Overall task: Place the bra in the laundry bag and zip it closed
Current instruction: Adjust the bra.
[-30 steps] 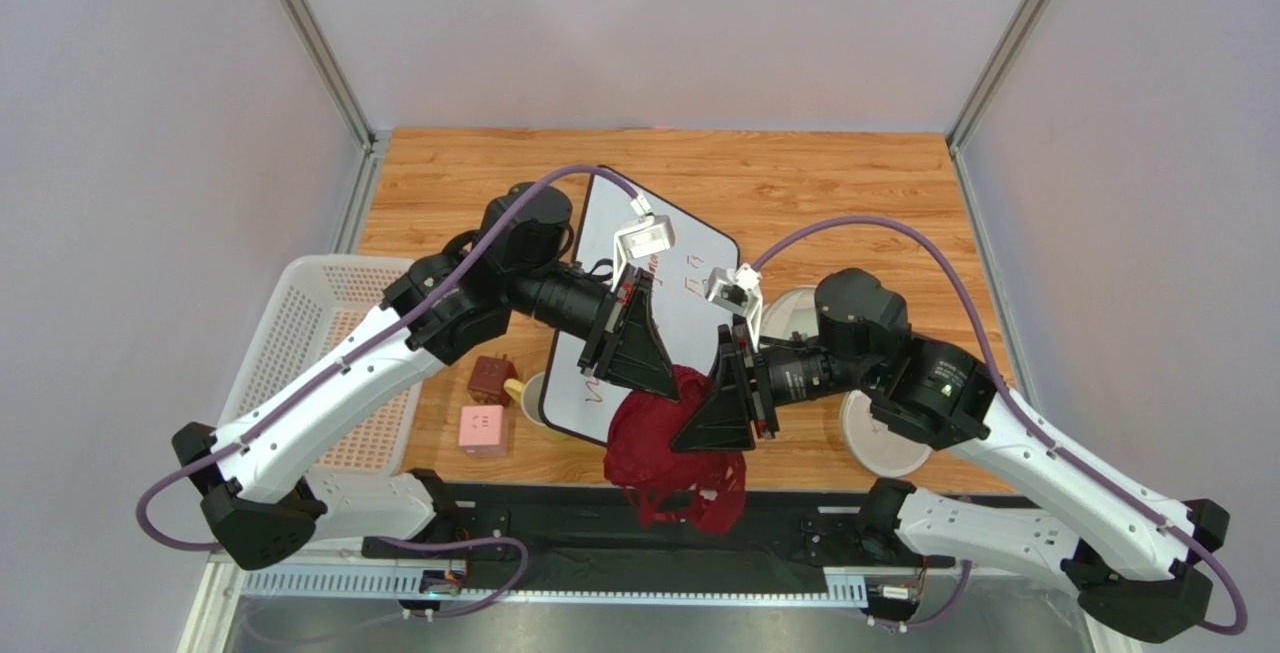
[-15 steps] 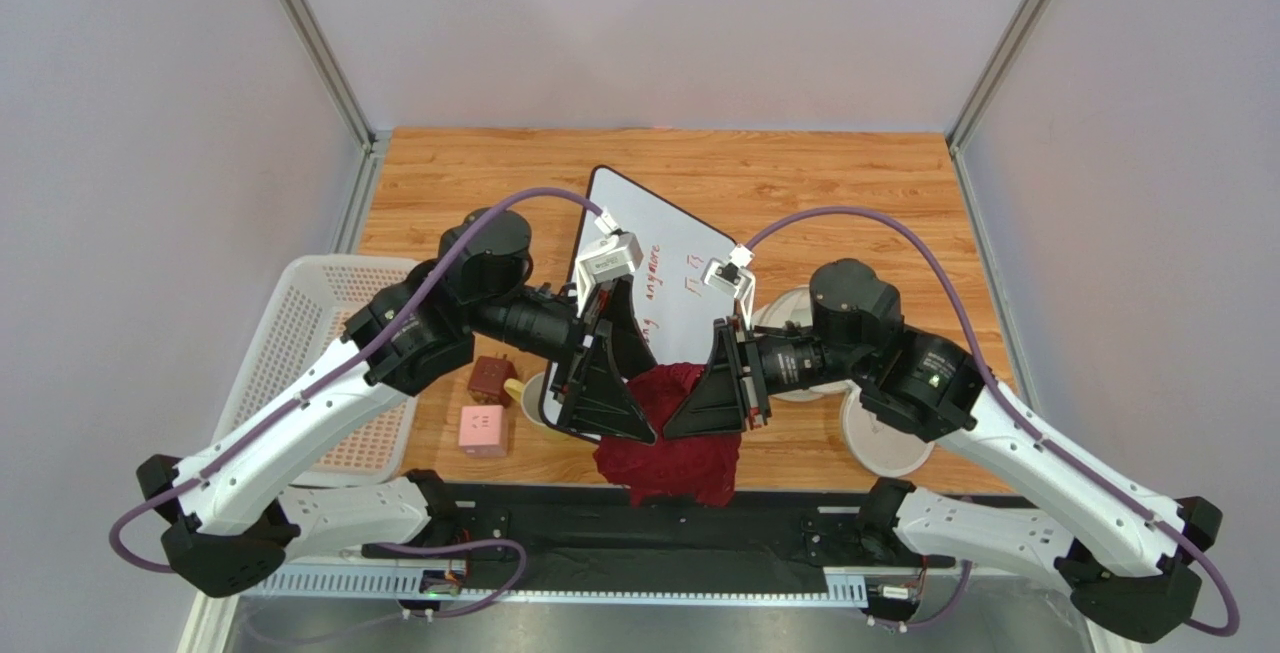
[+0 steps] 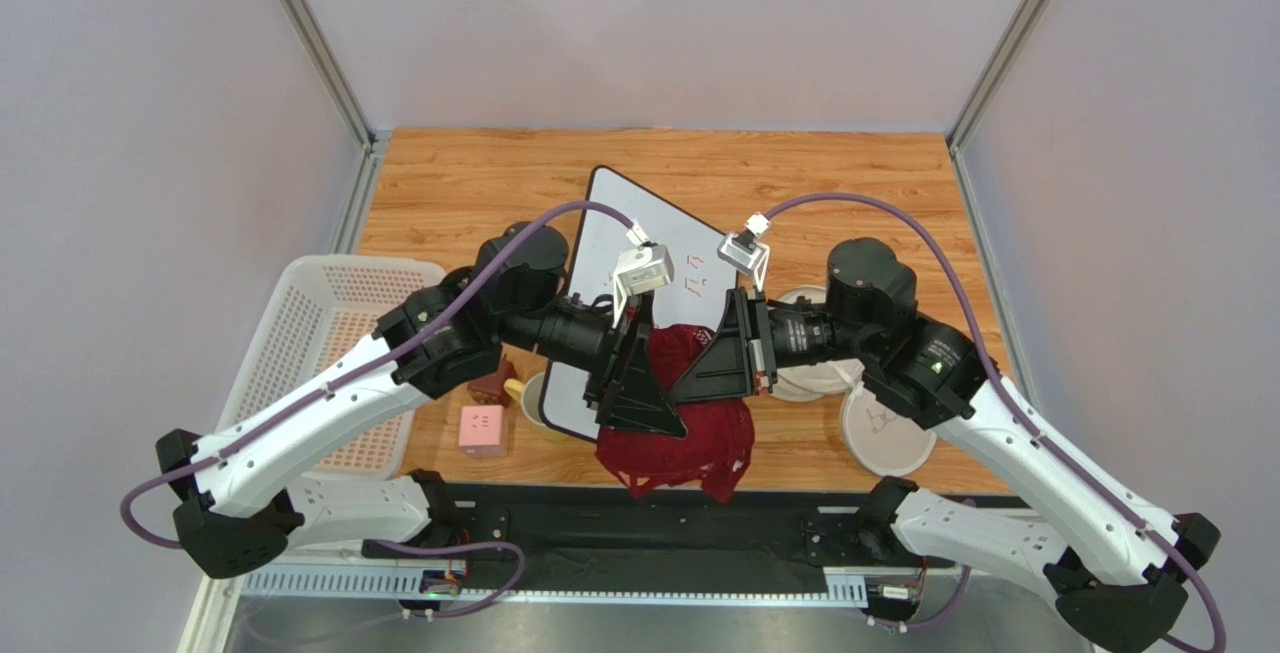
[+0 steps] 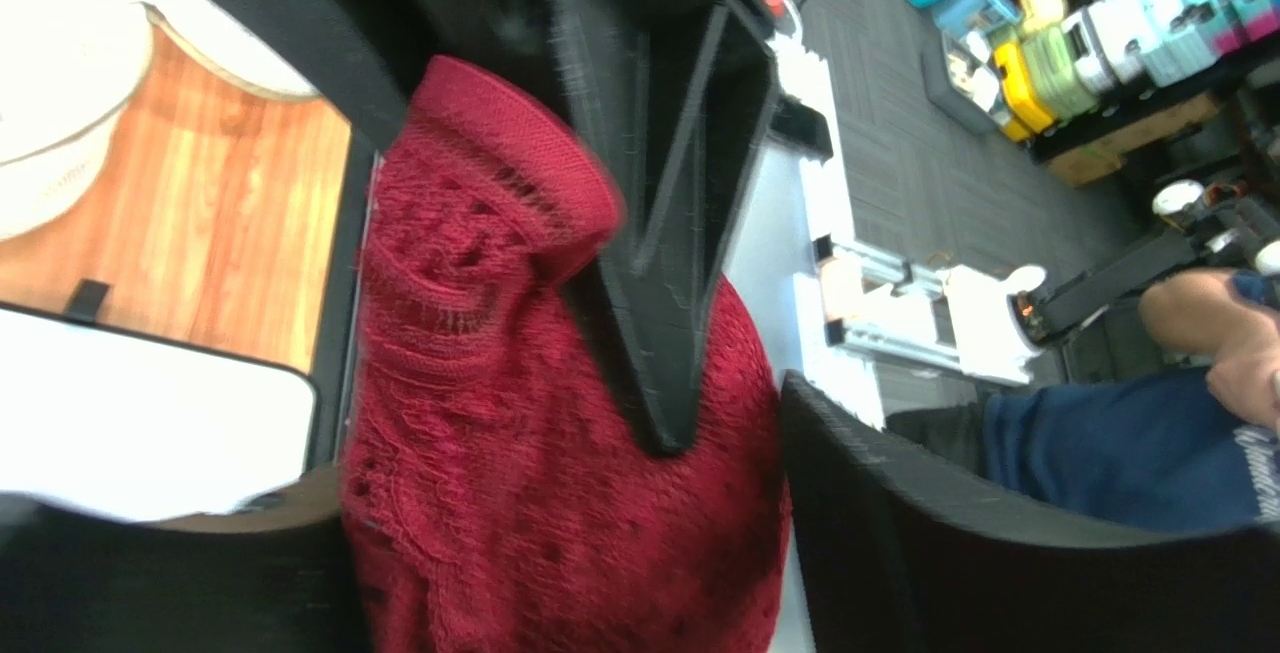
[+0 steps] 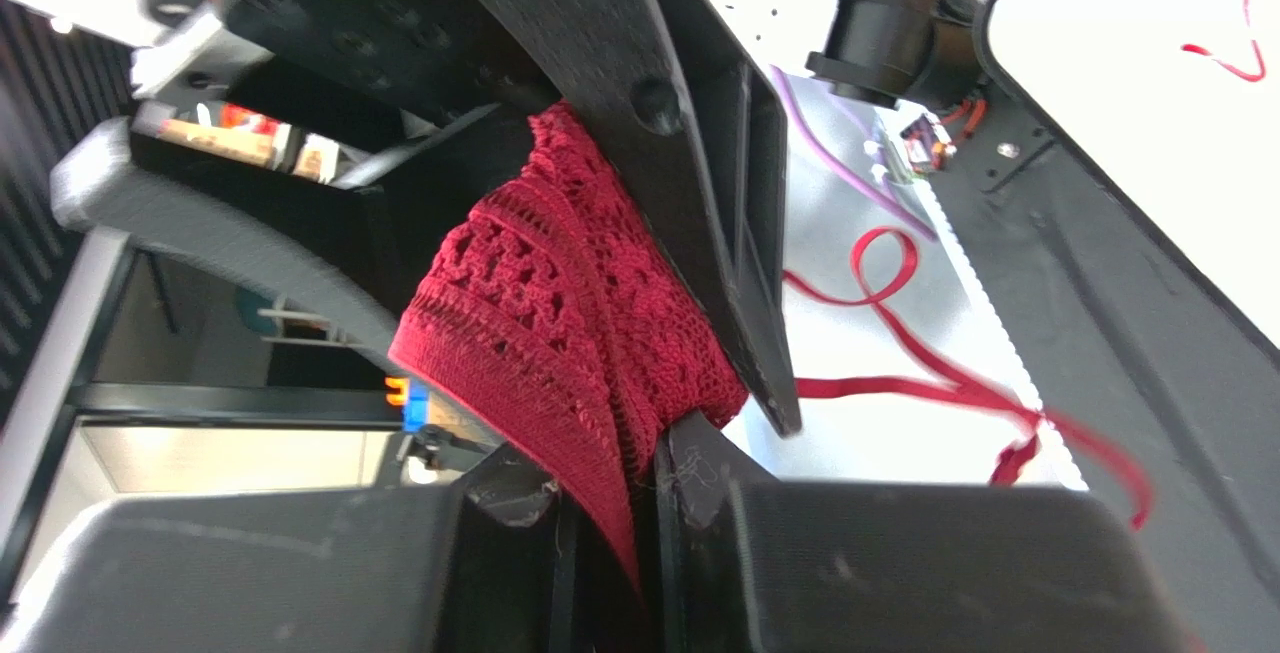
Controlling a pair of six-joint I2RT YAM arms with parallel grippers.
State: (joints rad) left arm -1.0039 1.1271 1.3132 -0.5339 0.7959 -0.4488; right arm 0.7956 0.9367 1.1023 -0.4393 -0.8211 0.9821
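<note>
The maroon bra (image 3: 679,440) hangs bunched between both grippers, above the table's near edge. My left gripper (image 3: 661,406) is closing on it from the left. In the left wrist view the bra (image 4: 496,428) fills the gap between my fingers (image 4: 564,533). My right gripper (image 3: 703,371) is shut on a fold of the bra (image 5: 556,308), pinched at the fingertips (image 5: 631,481). A thin strap (image 5: 932,383) trails loose. The white round laundry bag (image 3: 819,376) stands right of the grippers, partly behind the right arm. Its disc lid (image 3: 887,440) lies beside it.
A whiteboard (image 3: 661,241) lies behind the grippers. A white perforated basket (image 3: 323,338) stands at the left. A pink box (image 3: 483,427), a brown box (image 3: 492,376) and a small cup (image 3: 531,395) sit between the basket and the whiteboard. A black mat (image 3: 526,511) lines the near edge.
The right gripper has closed on the bra. The left gripper moved a little toward the near edge, the right one away from it, and the bra now hangs stretched below them.
</note>
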